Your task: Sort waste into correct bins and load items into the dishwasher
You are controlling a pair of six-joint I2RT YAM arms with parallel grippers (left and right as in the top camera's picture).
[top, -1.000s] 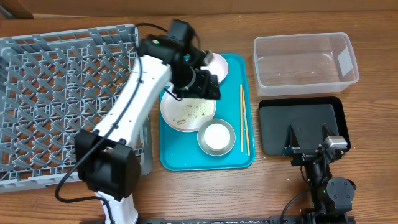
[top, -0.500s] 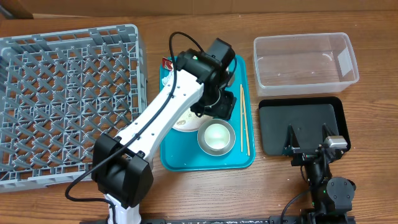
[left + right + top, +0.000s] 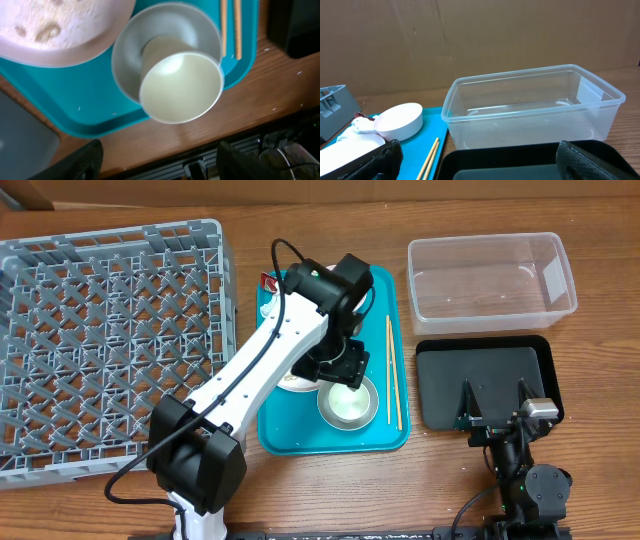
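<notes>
My left gripper (image 3: 343,372) is open and empty, hovering just above the grey bowl (image 3: 348,402) on the teal tray (image 3: 300,438). In the left wrist view (image 3: 160,162) a small white cup (image 3: 181,87) stands inside that grey bowl (image 3: 127,57). Beside it is the pale pink plate (image 3: 60,25) with rice-like scraps. The chopsticks (image 3: 393,370) lie along the tray's right side. A red wrapper (image 3: 268,281) sits at the tray's back left. My right gripper (image 3: 497,405) is open over the black tray (image 3: 485,360). The clear tub (image 3: 490,275) is behind it. The pink-white bowl (image 3: 400,120) shows in the right wrist view.
The big grey dish rack (image 3: 110,330) fills the left of the table. My left arm crosses the tray and hides most of the plate and the bowl from above. Bare wood lies in front of the tray and the bins.
My left arm has swung from the back of the teal tray over the plate to the front, and now hangs over the grey bowl with the cup. The right arm has not moved.
</notes>
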